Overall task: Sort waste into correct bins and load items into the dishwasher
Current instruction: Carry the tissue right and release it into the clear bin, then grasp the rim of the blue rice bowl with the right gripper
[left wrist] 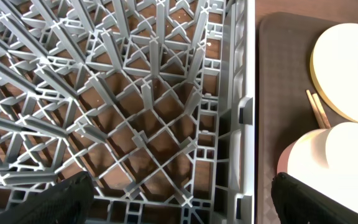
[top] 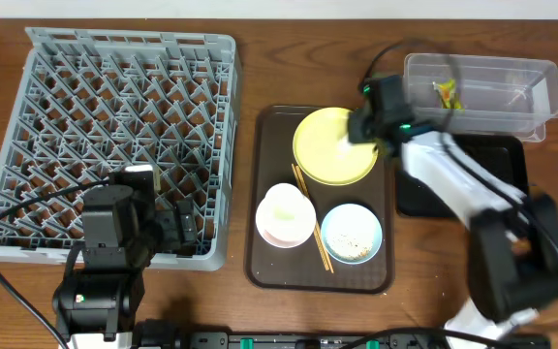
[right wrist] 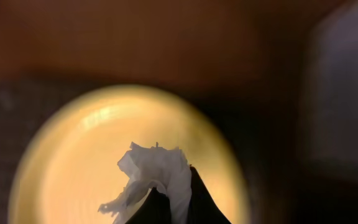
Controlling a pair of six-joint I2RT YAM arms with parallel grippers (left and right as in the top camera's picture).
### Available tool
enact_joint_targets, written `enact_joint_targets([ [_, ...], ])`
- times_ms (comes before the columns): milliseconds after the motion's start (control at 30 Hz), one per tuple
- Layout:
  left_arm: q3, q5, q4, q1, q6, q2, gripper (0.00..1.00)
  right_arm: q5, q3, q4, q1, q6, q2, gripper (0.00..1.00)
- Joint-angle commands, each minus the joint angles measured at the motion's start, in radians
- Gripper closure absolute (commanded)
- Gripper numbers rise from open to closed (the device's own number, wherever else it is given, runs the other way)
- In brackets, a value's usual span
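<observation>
My right gripper [right wrist: 173, 205] is shut on a crumpled white paper bit [right wrist: 154, 171] and holds it just above the yellow plate [right wrist: 73, 162]. In the overhead view the gripper [top: 368, 128] hangs over the plate [top: 327, 150]. The snack wrapper [top: 446, 94] lies in the clear tub [top: 511, 78]. The black tray [top: 507, 160] lies under my right arm. The pink bowl [top: 281, 223] holds the white cup [top: 285, 206]. The blue bowl [top: 352, 233] holds rice-like scraps. Chopsticks [top: 311, 219] lie between the bowls. My left gripper [left wrist: 182, 202] is open over the grey rack [top: 114, 126] corner.
The brown serving tray [top: 269, 267] carries the plate, bowls and chopsticks in the middle of the wooden table. The rack's front right wall [left wrist: 244, 112] stands right beside the tray. Cables run along the table's front edge.
</observation>
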Motion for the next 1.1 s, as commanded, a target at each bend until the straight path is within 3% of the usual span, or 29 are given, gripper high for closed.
enact_joint_targets([
  [0,0.021,0.002,-0.002,-0.002,-0.001,-0.002,0.07,0.163,0.01,0.021,-0.082,0.002,-0.149,0.94],
  [333,0.021,0.002,-0.002,-0.002,-0.001,-0.002,0.07,0.245,0.01,0.146,-0.296,0.014,-0.156,0.86],
  [500,0.021,0.002,-0.002,-0.002,-0.001,-0.002,0.07,0.24,0.01,0.188,-0.359,0.024,-0.078,0.53],
  [700,0.021,0.002,-0.002,-0.002,-0.001,-0.002,0.07,0.161,0.01,0.181,-0.362,-0.061,-0.138,0.37],
  [900,0.021,0.002,-0.002,-0.002,-0.001,-0.002,0.07,-0.051,0.01,-0.034,-0.346,-0.064,-0.321,0.34],
  [1067,0.021,0.002,-0.002,-0.002,-0.001,-0.002,0.07,-0.337,0.01,-0.406,-0.286,-0.082,-0.425,0.24],
])
